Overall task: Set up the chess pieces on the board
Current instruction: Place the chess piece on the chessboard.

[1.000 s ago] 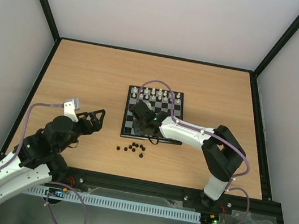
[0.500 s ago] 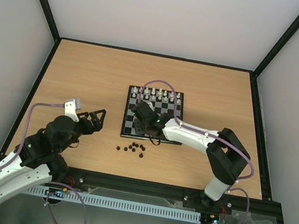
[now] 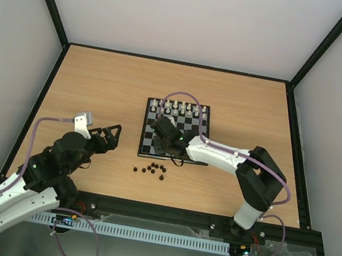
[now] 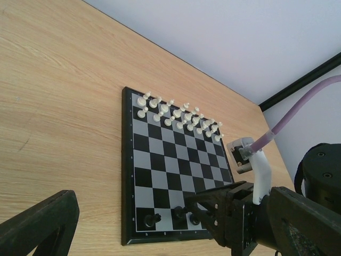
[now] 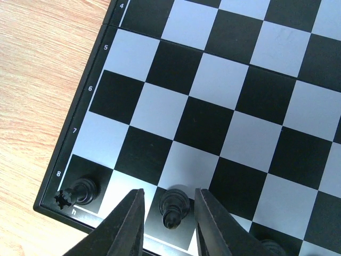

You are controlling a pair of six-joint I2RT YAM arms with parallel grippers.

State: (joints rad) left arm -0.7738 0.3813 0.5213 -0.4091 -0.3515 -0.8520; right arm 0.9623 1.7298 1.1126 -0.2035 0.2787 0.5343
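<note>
The right pincer (image 5: 169, 193), open, straddles a black piece (image 5: 173, 206), seemingly without touching it; a corner piece (image 5: 85, 191) stands nearby.

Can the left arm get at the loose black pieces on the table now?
Probably yes. The pieces lie on bare table near the board, nothing between them and the open left claw; the right claw is over the board.

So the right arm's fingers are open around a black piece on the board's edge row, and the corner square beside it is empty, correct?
Not quite. The corner square is not empty: a black rook stands on it, as the right wrist view shows. The rest holds: the right arm's fingers are open around a black piece on the board's edge row.
</note>
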